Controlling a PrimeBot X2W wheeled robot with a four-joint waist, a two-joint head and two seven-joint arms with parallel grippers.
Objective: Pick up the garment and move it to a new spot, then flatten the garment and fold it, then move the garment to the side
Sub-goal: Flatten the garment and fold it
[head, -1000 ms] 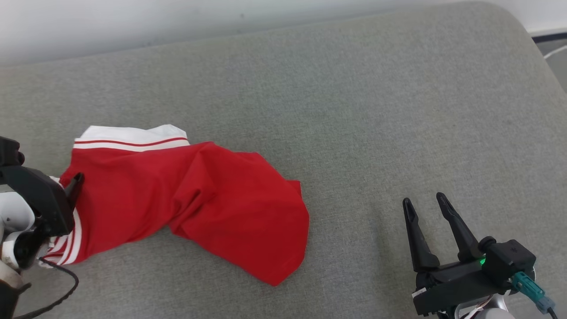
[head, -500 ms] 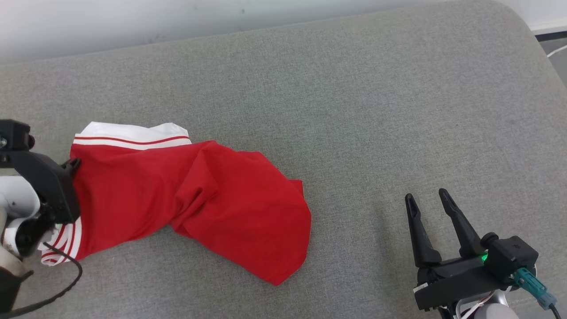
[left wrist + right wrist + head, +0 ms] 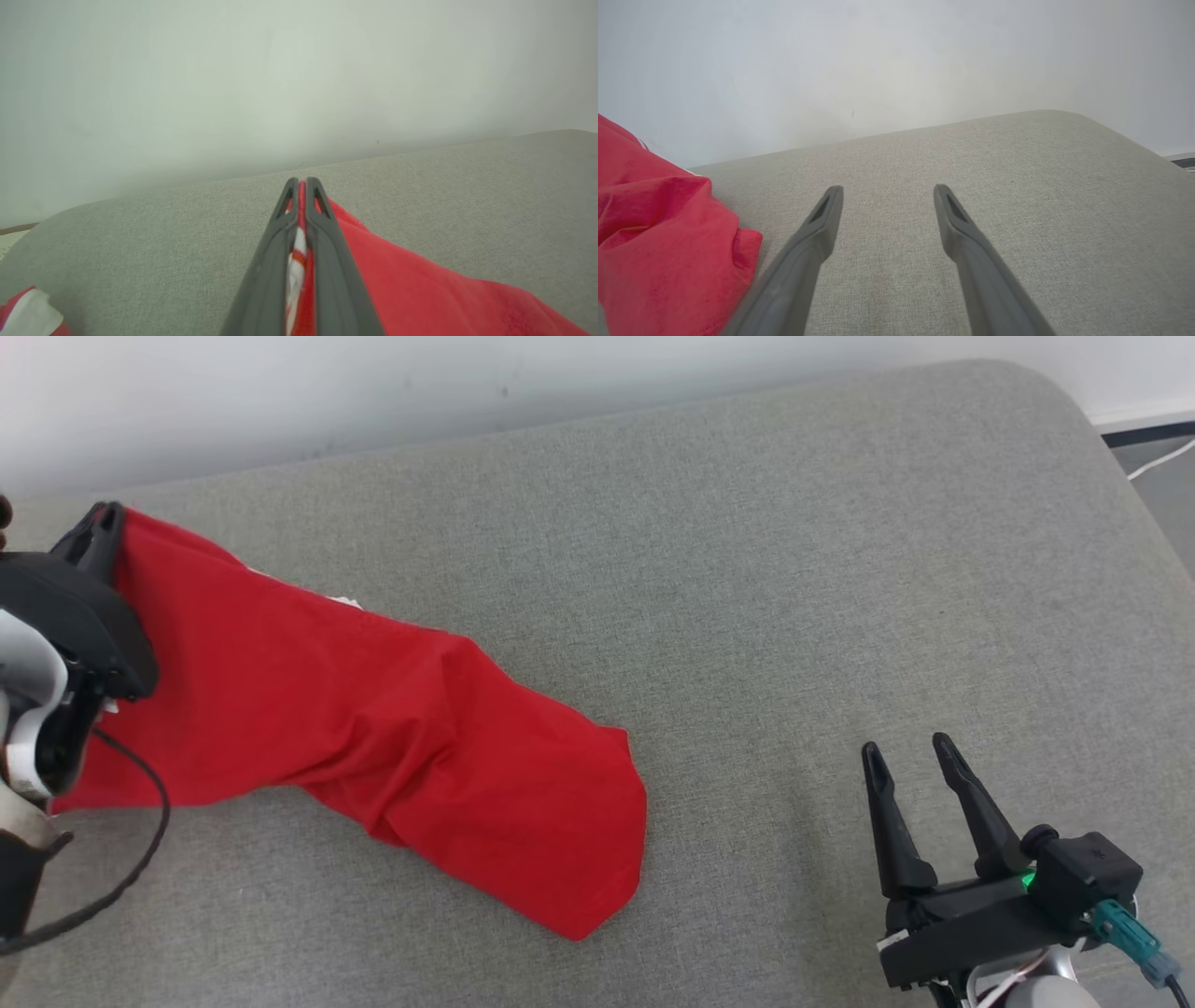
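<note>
**Up it goes: left gripper [image 3: 301, 186] lifting the garment [image 3: 373, 709]**

We're seeing the left gripper pinching shut on the striped hem, which was lying flat beside its spread jaws a second ago. The soft red garment is now draping down from it, creased, its rounded far end resting on the coarse grey cushion [image 3: 794, 569]. We're judging the pick-up under way. The right gripper [image 3: 906, 749] is waiting, jaws apart, well clear.

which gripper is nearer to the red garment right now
Left. The left gripper is shut on the edge of the red garment; the right gripper stands open, apart from it, over the grey cushion.
</note>
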